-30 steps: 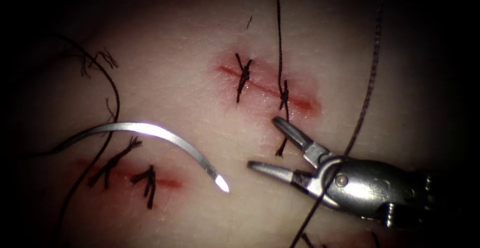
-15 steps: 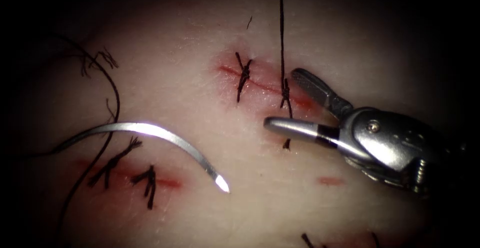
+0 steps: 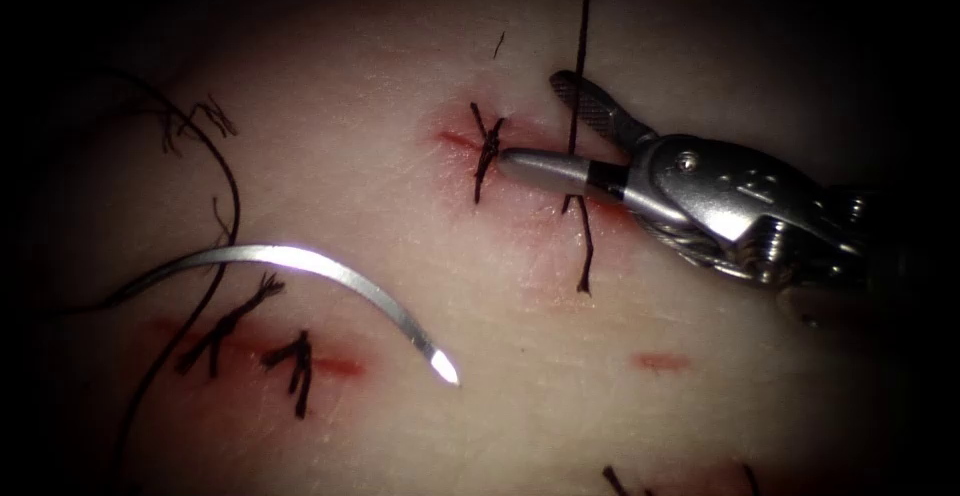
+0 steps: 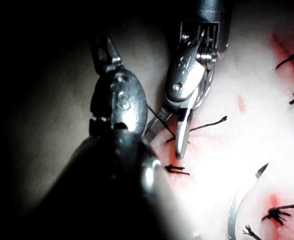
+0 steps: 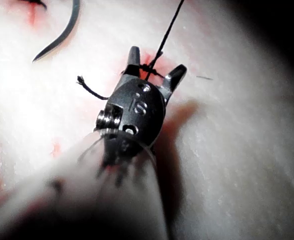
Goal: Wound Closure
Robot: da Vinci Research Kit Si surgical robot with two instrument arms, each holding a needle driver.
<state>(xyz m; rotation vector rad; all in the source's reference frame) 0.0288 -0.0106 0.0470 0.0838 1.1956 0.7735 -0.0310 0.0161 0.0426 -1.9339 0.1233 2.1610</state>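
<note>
Nearest, the curved needle (image 3: 330, 276) lies free on the tissue (image 3: 500, 396), unheld, left of the upper cut (image 3: 535, 171). Beyond it, my right end effector (image 3: 545, 126) gapes wide astride the taut thread (image 3: 578, 46) just above its knot, gripping nothing. My left end effector's (image 4: 104, 47) grip I cannot tell.
</note>
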